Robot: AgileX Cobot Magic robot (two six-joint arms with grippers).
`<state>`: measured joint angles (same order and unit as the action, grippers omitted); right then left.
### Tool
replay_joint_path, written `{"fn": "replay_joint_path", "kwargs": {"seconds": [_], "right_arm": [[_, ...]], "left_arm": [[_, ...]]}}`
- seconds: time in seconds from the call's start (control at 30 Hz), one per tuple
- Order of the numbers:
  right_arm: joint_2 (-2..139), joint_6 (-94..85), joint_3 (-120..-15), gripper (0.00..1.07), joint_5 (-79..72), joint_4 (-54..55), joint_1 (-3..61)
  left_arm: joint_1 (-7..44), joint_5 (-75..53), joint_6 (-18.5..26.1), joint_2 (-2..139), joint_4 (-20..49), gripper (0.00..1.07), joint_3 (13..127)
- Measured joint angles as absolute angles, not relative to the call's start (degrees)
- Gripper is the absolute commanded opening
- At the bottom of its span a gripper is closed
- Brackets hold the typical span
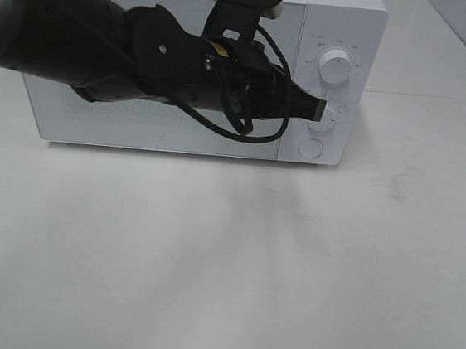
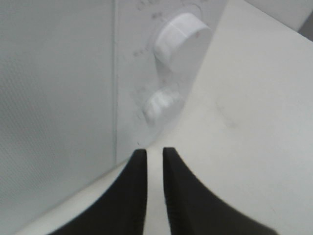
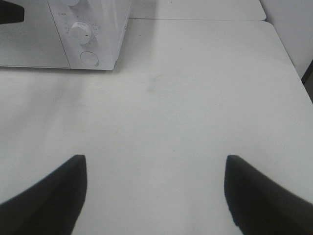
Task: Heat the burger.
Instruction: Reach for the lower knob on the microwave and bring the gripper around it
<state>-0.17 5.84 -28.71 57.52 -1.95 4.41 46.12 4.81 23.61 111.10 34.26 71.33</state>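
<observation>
The burger shows in none of the three views, so neither its look nor its place can be told. The white microwave (image 1: 97, 123) stands at the far side of the white table (image 1: 223, 265) with its door shut, and the door panel (image 1: 162, 138) lets nothing be seen behind it. The black left arm (image 1: 81, 33) reaches across the front of the door, and the left gripper (image 1: 313, 108) points at the control panel, its tip right at the lower knob (image 1: 325, 119), under the upper knob (image 1: 336, 66) and above the round button (image 1: 309, 148). Whether the tip touches the knob cannot be told. In the left wrist view its fingers (image 2: 134, 196) are drawn almost together, with only a thin slit between them and nothing in it. Just ahead of them lies the panel with a large white knob, and a smaller round part close by, both blurred. The right gripper (image 3: 155, 157) hangs over a bare stretch of table, well apart from the microwave, with its dark fingers (image 3: 58, 191) spread wide and nothing between them. It faces the panel side of the microwave from a distance.
</observation>
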Motion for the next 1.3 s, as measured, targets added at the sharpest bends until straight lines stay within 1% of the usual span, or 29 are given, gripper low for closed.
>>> {"fn": "replay_joint_path", "kwargs": {"seconds": [0.03, 0.07, 0.1, 0.13, 0.17, 0.2, 0.27, 0.33, 0.37, 0.4, 0.43, 0.47, 0.5, 0.53, 0.6, 0.63, 0.67, 0.7, 0.73, 0.77, 0.83, 0.9, 1.0, 1.03, 1.07, 1.1, 1.17, 1.27, 1.3], "right_arm": [[-0.2, 5.8, -28.7, 0.75, 57.5, -1.9, 4.4], [-0.2, 5.8, -28.7, 0.75, 57.5, -1.9, 4.4], [-0.2, 5.8, -28.7, 0.75, 57.5, -1.9, 4.4], [-0.2, 5.8, -28.7, 0.75, 57.5, -1.9, 4.4], [-0.2, 5.8, -28.7, 0.75, 57.5, -1.9, 4.4], [-0.2, 5.8, -28.7, 0.75, 57.5, -1.9, 4.4], [-0.2, 5.8, -28.7, 0.75, 57.5, -1.9, 4.4], [-0.2, 5.8, -28.7, 0.75, 57.5, -1.9, 4.4], [-0.2, 5.8, -28.7, 0.75, 57.5, -1.9, 4.4], [-0.2, 5.8, -28.7, 0.75, 57.5, -1.9, 4.4], [-0.2, 5.8, -28.7, 0.75, 57.5, -1.9, 4.4], [-0.2, 5.7, -28.7, 0.75, 57.5, -1.9, 4.4], [-0.2, 5.7, -28.7, 0.75, 57.5, -1.9, 4.4], [-0.2, 5.7, -28.7, 0.75, 57.5, -1.9, 4.4], [-0.2, 5.7, -28.7, 0.75, 57.5, -1.9, 4.4], [-0.2, 5.7, -28.7, 0.75, 57.5, -1.9, 4.4], [-0.2, 5.7, -28.7, 0.75, 57.5, -1.9, 4.4], [-0.2, 5.7, -28.7, 0.75, 57.5, -1.9, 4.4], [-0.2, 5.7, -28.7, 0.75, 57.5, -1.9, 4.4], [-0.2, 5.7, -28.7, 0.75, 57.5, -1.9, 4.4], [-0.2, 5.7, -28.7, 0.75, 57.5, -1.9, 4.4], [-0.2, 5.7, -28.7, 0.75, 57.5, -1.9, 4.4], [-0.2, 5.7, -28.7, 0.75, 57.5, -1.9, 4.4], [-0.2, 5.7, -28.7, 0.75, 57.5, -1.9, 4.4], [-0.2, 5.7, -28.7, 0.75, 57.5, -1.9, 4.4], [-0.2, 5.7, -28.7, 0.75, 57.5, -1.9, 4.4], [-0.2, 5.7, -28.7, 0.75, 57.5, -1.9, 4.4], [-0.2, 5.7, -28.7, 0.75, 57.5, -1.9, 4.4], [-0.2, 5.7, -28.7, 0.75, 57.5, -1.9, 4.4]], "left_arm": [[46.1, 1.9, 23.6, 110.6, 34.3, 0.41, 71.3], [46.1, -3.0, 23.7, 109.8, 34.3, 0.71, 71.3], [46.1, -3.0, 23.7, 109.8, 34.3, 0.71, 71.3], [46.1, -7.6, 23.6, 109.5, 34.3, 0.96, 71.3], [46.1, -7.6, 23.6, 109.5, 34.3, 0.96, 71.3], [46.1, -13.1, 23.6, 109.3, 34.1, 1.02, 71.3], [46.1, -15.9, 23.6, 109.0, 33.6, 1.01, 71.3], [46.0, -23.1, 23.5, 107.7, 30.8, 1.01, 71.3], [46.0, -23.1, 23.5, 107.7, 30.8, 1.01, 71.3], [46.0, -27.3, 23.5, 106.4, 28.1, 1.01, 71.3], [46.0, -27.3, 23.5, 106.4, 28.1, 1.01, 71.3], [46.0, -31.5, 23.5, 105.3, 24.7, 1.01, 71.3], [45.8, -33.7, 23.5, 104.7, 23.0, 1.01, 71.3], [45.8, -33.7, 23.5, 104.7, 23.0, 1.01, 71.3], [45.4, -40.6, 21.6, 102.8, 19.3, 1.01, 71.3], [45.4, -40.6, 21.6, 102.8, 19.3, 1.01, 71.3], [44.6, -43.8, 19.1, 101.5, 18.0, 1.01, 71.3], [44.2, -45.1, 18.0, 101.0, 17.4, 1.01, 71.3], [44.2, -45.1, 18.0, 101.0, 17.4, 1.01, 71.3], [42.7, -48.2, 15.5, 99.9, 16.3, 1.01, 71.3], [41.9, -49.7, 14.6, 99.6, 16.1, 1.01, 71.3], [36.8, -55.9, 13.1, 98.4, 15.9, 1.01, 71.3], [35.6, -57.0, 12.8, 98.1, 15.9, 1.01, 71.3], [32.9, -59.0, 12.2, 97.1, 16.0, 1.01, 71.3], [31.5, -59.6, 11.9, 96.4, 16.0, 1.01, 71.0], [31.5, -59.6, 11.9, 96.4, 16.0, 1.01, 71.0], [25.7, -60.2, 10.4, 92.3, 16.0, 1.01, 68.8], [24.0, -60.3, 10.0, 91.0, 16.0, 1.01, 67.8], [20.9, -60.5, 9.3, 88.6, 16.0, 1.01, 65.5]]}}
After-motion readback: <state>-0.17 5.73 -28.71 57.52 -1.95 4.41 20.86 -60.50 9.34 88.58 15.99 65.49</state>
